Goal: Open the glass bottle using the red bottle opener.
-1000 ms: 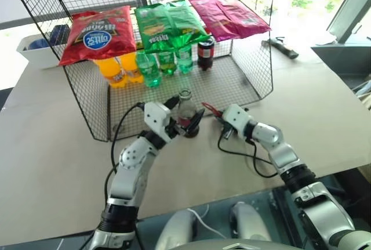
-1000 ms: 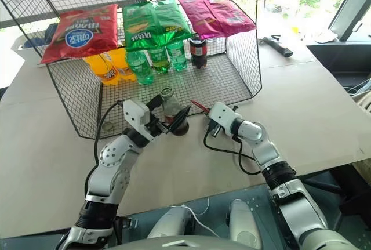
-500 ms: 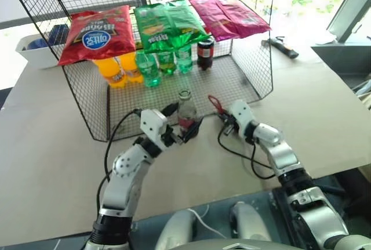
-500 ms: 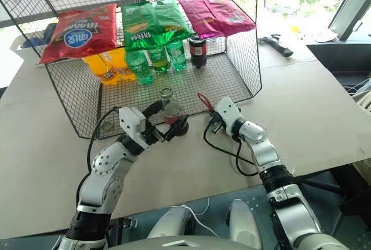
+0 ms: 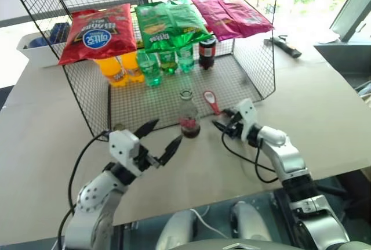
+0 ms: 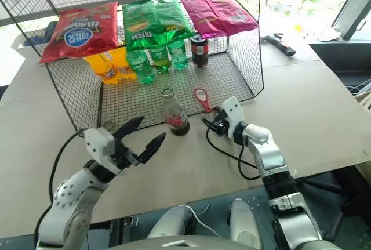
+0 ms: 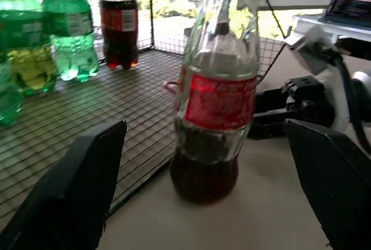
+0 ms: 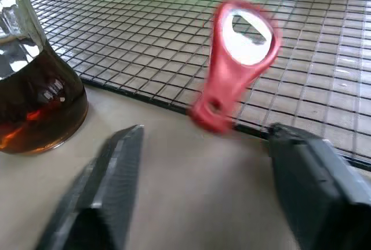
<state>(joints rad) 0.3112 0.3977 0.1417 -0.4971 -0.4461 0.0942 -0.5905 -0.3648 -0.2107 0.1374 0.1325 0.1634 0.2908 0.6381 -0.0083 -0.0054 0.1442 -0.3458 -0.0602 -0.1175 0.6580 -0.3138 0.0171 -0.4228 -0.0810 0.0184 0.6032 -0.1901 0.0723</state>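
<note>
The bottle (image 5: 188,115) stands mid-frame, uncapped, at the mesh edge; the opener (image 5: 211,101) lies just right of it. Both the left gripper (image 5: 157,140) and right gripper (image 5: 221,123) are spread, empty. The opening looks done; next, probably withdrawing.

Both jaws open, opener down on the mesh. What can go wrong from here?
1. The flat red bottle opener lies across the wire rack's floor edge; regrasping something so flat may slip.
2. The small clear glass bottle stands unheld; the open left gripper or right gripper could tip it.
</note>
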